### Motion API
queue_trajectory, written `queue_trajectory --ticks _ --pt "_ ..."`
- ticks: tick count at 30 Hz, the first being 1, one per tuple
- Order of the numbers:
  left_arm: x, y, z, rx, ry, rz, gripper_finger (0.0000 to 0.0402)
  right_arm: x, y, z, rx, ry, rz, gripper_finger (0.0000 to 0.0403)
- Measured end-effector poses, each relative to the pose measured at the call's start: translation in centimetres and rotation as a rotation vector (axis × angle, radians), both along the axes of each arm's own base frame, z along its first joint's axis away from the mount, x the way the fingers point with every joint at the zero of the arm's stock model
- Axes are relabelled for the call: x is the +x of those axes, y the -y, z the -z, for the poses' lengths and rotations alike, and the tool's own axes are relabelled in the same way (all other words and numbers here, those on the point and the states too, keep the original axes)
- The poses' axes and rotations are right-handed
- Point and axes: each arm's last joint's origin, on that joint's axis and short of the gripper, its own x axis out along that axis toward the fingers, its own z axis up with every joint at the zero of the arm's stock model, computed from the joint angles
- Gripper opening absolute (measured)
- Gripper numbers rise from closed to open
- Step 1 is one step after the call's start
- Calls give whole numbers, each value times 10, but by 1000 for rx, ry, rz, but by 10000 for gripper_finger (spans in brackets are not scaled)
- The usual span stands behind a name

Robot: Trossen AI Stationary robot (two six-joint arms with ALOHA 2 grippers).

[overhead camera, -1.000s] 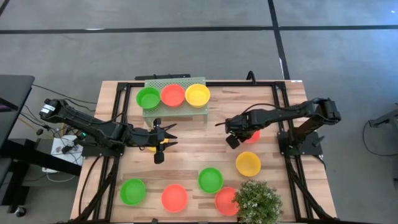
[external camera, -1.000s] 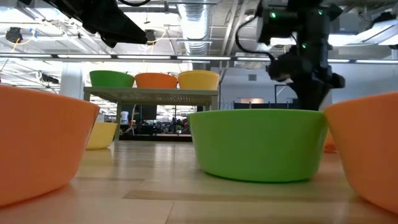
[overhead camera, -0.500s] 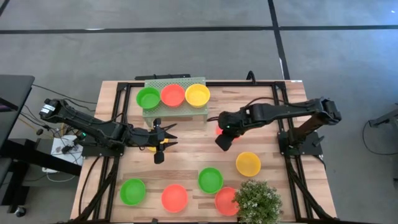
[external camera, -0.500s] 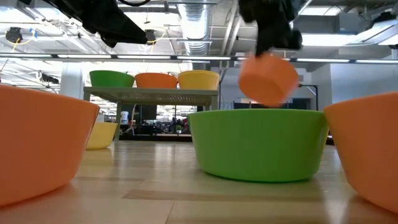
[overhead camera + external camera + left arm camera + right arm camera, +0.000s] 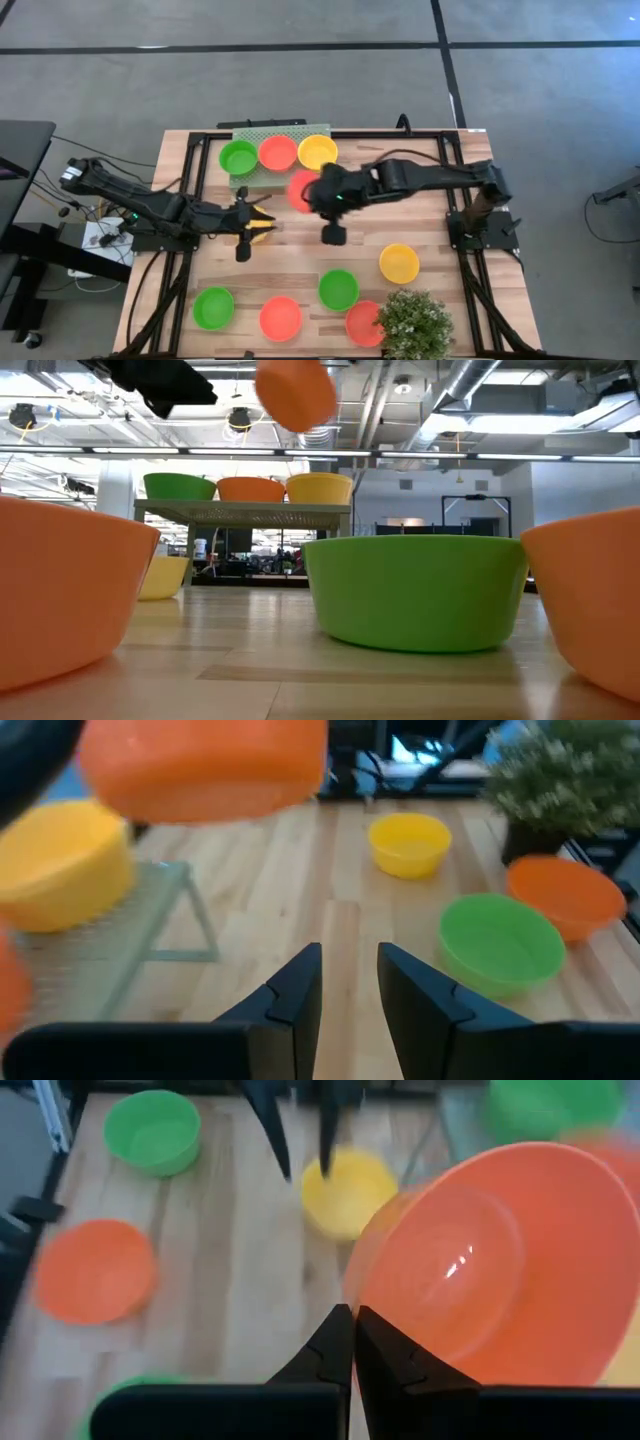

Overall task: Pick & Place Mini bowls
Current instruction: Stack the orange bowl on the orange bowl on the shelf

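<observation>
Right tool (image 5: 312, 192) reaches far across the table (image 5: 300, 260) with its arm stretched out almost flat, and its fingers (image 5: 340, 1342) are clamped together on the rim of a red mini bowl (image 5: 301, 190). This bowl hangs tilted in the air just in front of the pale green stand (image 5: 280, 180), where a green bowl (image 5: 238, 157), a red bowl (image 5: 278, 152) and a yellow bowl (image 5: 318, 151) sit in a row. Left tool (image 5: 250, 222) hovers high over a yellow bowl (image 5: 348, 1190), fingers (image 5: 290, 995) apart. No writing can be read.
</observation>
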Motion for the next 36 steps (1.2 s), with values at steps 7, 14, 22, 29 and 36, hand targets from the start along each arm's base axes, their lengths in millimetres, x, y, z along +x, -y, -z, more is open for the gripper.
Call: queue_trajectory --ticks 7,14,22,29,36 --pt "-22 -13 -18 19 109 -153 101 39 34 -21 -229 54 -131 0" --pt "-30 -15 -24 27 137 -147 101 67 81 9 -336 -11 -145 0" --pt "-29 -15 -23 34 132 -146 101 72 118 21 -379 -42 -115 0" --pt "-29 -15 -23 36 127 -145 102 70 133 29 -360 -65 -234 0" --pt "-29 -15 -21 42 112 -145 101 68 145 30 -375 -76 -217 0"
